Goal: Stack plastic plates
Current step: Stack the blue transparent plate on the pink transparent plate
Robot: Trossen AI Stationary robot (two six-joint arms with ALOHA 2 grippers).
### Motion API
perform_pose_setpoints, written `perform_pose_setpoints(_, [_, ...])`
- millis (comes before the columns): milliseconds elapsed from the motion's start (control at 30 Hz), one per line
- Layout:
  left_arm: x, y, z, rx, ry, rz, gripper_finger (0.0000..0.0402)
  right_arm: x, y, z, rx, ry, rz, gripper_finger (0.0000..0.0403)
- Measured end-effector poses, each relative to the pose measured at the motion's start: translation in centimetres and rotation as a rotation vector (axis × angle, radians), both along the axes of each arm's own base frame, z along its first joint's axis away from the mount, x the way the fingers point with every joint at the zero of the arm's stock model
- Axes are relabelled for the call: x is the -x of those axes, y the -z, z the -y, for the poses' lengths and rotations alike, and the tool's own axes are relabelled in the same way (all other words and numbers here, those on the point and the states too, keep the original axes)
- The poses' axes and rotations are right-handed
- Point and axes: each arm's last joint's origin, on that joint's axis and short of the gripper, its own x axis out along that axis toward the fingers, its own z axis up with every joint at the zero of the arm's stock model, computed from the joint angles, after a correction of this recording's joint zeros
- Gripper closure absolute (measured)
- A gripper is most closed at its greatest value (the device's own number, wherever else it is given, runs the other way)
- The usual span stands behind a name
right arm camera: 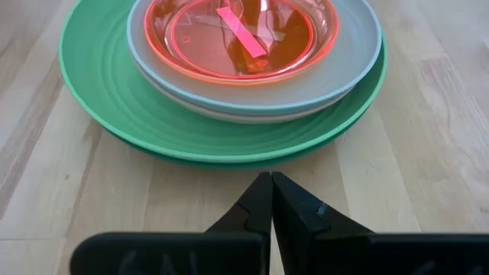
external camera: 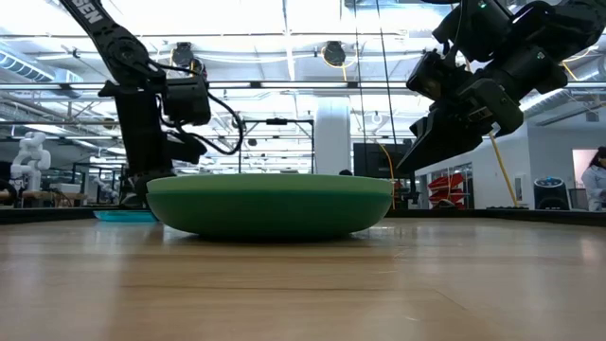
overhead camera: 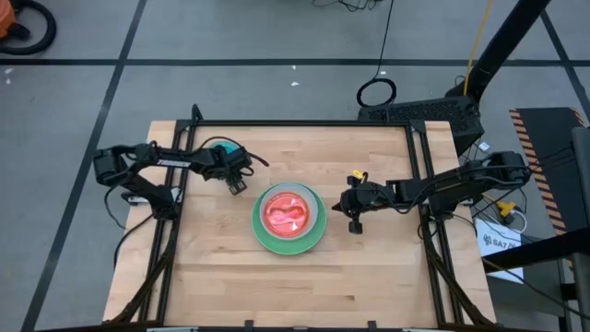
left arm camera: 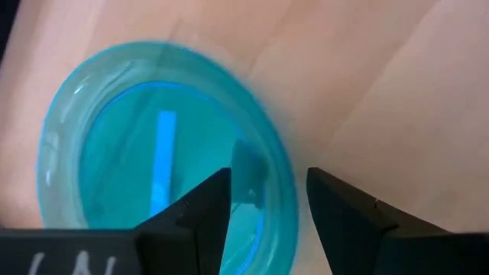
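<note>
One stack of plates [overhead camera: 289, 218], left gripper [left arm camera: 267, 202] straddling one blue plate [left arm camera: 164, 153] rim, right gripper [right arm camera: 271, 200] closed, empty

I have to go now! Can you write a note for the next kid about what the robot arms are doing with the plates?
Left gripper: open, fingers on either side of the rim of the small translucent blue plate, at the table's far left.
Right gripper: shut, empty, beside the stack.
Stack at mid-table: light green plate low down, a light blue plate higher, a pink-red plate on top.
Left to do: grip the blue plate and put it on the stack.
</note>
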Motion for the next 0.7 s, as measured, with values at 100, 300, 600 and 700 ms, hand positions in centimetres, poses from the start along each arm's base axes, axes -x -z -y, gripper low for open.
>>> perform_pose_setpoints(100, [0.12, 0.17, -0.12, -0.021, -0.024, -0.023, 0.0222, 0.0, 0.0, 0.0, 0.0, 0.0, 0.001, 0.0397])
perform_pose_setpoints(300, [0.16, 0.17, -0.17, -0.022, -0.027, -0.026, 0.026, 0.0, 0.0, 0.0, -0.001, 0.001, 0.001, 0.0397])
perform_pose_setpoints(600, [0.18, 0.18, -0.09, -0.018, -0.063, -0.015, 0.0368, 0.0, 0.0, 0.0, -0.005, 0.004, 0.001, 0.0397])
perform_pose_setpoints(700, [0.12, 0.17, 0.01, -0.019, -0.069, -0.009, 0.0393, 0.0, 0.0, 0.0, -0.005, 0.004, 0.001, 0.0397])
